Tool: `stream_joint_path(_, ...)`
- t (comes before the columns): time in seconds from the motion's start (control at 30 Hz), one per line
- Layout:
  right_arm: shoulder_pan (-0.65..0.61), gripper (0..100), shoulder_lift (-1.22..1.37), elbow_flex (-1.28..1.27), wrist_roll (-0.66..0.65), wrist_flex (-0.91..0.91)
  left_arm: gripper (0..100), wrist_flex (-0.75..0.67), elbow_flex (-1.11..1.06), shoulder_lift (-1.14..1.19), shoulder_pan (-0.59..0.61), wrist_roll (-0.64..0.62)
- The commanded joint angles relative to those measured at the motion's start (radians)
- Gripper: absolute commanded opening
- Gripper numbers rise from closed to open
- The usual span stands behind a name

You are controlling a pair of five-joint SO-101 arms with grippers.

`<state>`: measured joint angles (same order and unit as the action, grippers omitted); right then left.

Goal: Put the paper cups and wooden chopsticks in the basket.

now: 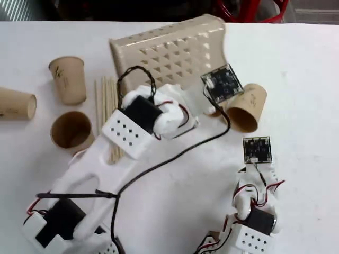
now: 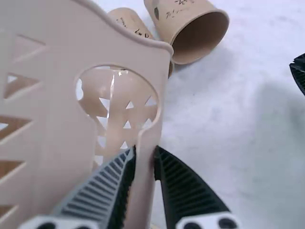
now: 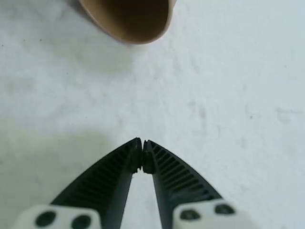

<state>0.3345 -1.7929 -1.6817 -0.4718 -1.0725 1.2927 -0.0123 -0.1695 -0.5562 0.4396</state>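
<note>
Tabletop (image 1: 296,79): white, matte, faintly mottled.

Basket (image 1: 169,53): beige moulded plastic with rounded corners, at the far middle of the tabletop. It is tipped, and a broad wall pierced with rows of triangular holes faces up. The long axis runs left to right. How much of it rests on the tabletop cannot be told.

Left gripper (image 2: 144,152): the ribbed black fingers (image 2: 176,186) stand narrow, pinching the basket's thin end wall just by its oval handle cut-out. The white arm runs in from the near left.

Right gripper (image 3: 143,155): fingers closed tip to tip with nothing between them, above bare tabletop at the near right.

Paper cups are tan, tapered and smooth-walled.
- Right cup (image 1: 246,108): lies on its side just beside the basket's right end, mouth toward the near edge.
- Hidden cup (image 2: 131,21): partly behind the basket wall, next to the right cup.
- Far-left cup (image 1: 16,103): lies on its side, mouth toward the right.
- Tall cup (image 1: 68,79): wide end toward the far edge; standing or lying, cannot tell.
- Open cup (image 1: 71,129): mouth faces up and the brown inside shows.

Wooden chopsticks (image 1: 106,103): pale thin sticks laid side by side between the left cups and the basket. Their long axis runs near to far, and the near ends pass under the left arm.
</note>
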Motion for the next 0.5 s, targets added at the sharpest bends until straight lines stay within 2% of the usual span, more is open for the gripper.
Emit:
stream_joint_path(0.0, 0.008, 1.8, -0.004, -0.009, -0.002, -0.007, 2, -0.064, -0.020, -0.067, 0.068, -0.083)
stream_joint_path(0.17, 0.008, 1.8, -0.004, -0.009, -0.002, -0.007, 2, -0.117, -0.095, -0.101, 0.096, -0.199)
stream_joint_path(0.47, 0.008, 1.8, -0.004, -0.009, -0.002, -0.007, 2, -0.110, -0.110, -0.150, 0.071, -0.198)
